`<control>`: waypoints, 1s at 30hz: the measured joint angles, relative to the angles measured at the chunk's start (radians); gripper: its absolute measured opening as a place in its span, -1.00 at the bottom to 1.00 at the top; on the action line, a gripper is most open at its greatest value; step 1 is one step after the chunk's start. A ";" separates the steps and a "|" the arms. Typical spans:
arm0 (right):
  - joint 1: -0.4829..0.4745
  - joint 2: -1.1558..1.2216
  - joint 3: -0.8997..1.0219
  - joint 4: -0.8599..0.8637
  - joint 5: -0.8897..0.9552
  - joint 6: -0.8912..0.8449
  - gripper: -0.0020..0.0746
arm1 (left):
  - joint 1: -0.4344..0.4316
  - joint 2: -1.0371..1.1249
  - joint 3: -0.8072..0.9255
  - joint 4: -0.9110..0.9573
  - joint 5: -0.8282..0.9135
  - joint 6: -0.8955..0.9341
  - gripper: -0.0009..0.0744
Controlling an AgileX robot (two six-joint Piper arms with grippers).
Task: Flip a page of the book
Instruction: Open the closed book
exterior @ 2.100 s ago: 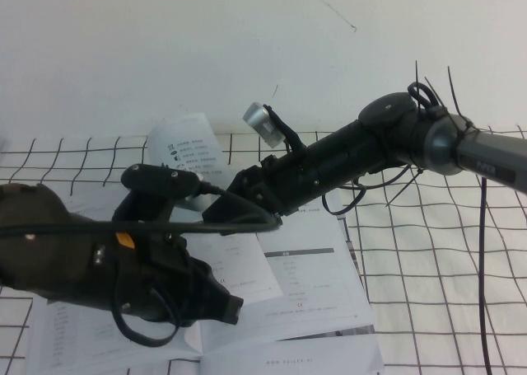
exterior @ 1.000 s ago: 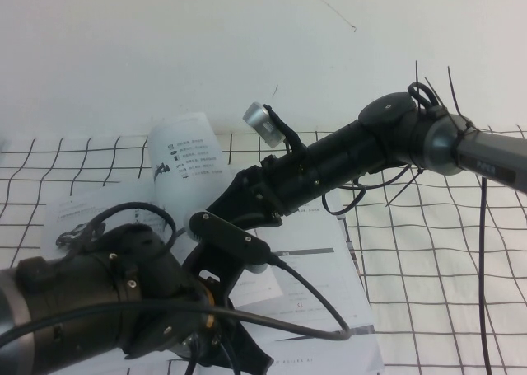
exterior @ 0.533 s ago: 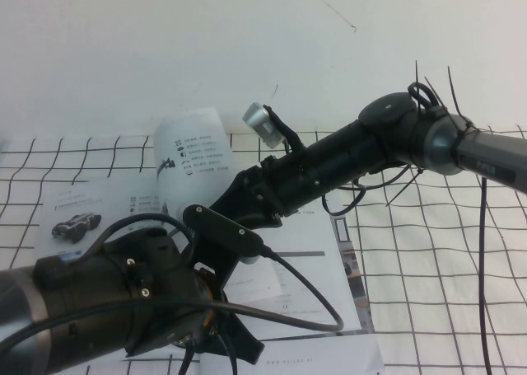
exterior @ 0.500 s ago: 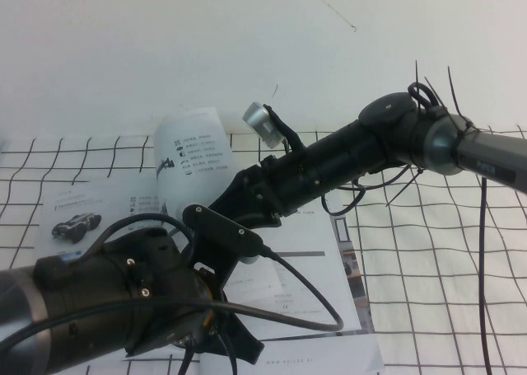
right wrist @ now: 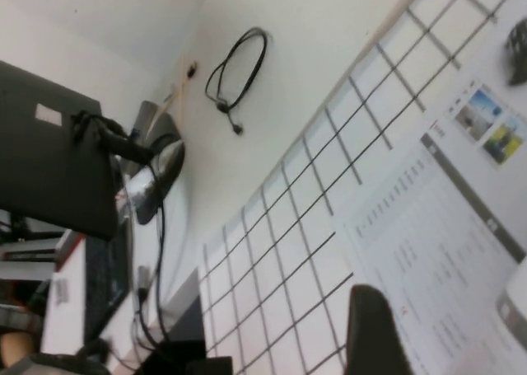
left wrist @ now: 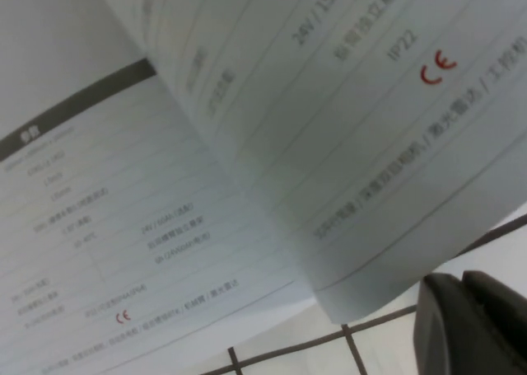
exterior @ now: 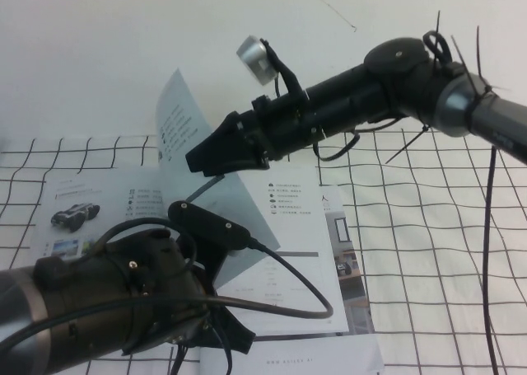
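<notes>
Right gripper (exterior: 202,158) on a black arm reaching in from the right, held high over the middle of the spread, jaws apart. Left gripper (exterior: 234,340) on a bulky black arm entering from the lower left, low over the near edge of the spread; jaws closed. White cloth with a black grid (exterior: 428,251) covering the table under everything. Thin large-format glossy white book (exterior: 99,195) lying open and flat on the cloth, left of centre, a small dark vehicle picture showing on its left-hand side. Thin glossy white page (exterior: 183,115) standing steeply up from around the spine, top corner above the right gripper, printed icon lists facing left, its upper part meeting the right gripper's tips; pinched or only leaning, cannot tell. Seen from the left wrist, the same page curving close over the flat sheet of pale tables below. Black cable (exterior: 303,299) looping off the left arm across the right-hand sheet. Small silver cylinder (exterior: 254,52) atop the right wrist. Tiny red CE mark (left wrist: 437,67) on the curved page.
</notes>
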 joint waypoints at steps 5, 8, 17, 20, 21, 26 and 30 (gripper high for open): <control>-0.021 -0.035 -0.094 -0.139 0.011 0.070 0.06 | 0.000 0.000 0.000 0.027 0.006 -0.057 -0.98; -0.035 -0.053 -0.127 -0.284 0.017 0.122 0.06 | 0.000 0.000 0.000 0.039 0.006 -0.088 -0.98; -0.039 -0.041 -0.138 -0.671 0.030 0.268 0.06 | 0.000 0.000 0.000 0.059 0.013 -0.129 -0.98; -0.039 -0.014 -0.138 -0.682 0.030 0.277 0.05 | 0.000 0.000 0.000 0.062 0.014 -0.129 -0.98; -0.039 -0.007 -0.138 -0.682 0.030 0.277 0.03 | 0.000 0.000 0.000 0.062 0.014 -0.129 -0.98; -0.037 0.037 -0.138 -0.682 0.030 0.281 -0.31 | 0.000 0.000 0.000 0.067 0.018 -0.157 -0.98; -0.026 0.073 -0.138 -0.686 0.030 0.283 -0.75 | 0.000 0.000 0.000 0.104 0.030 -0.215 -0.98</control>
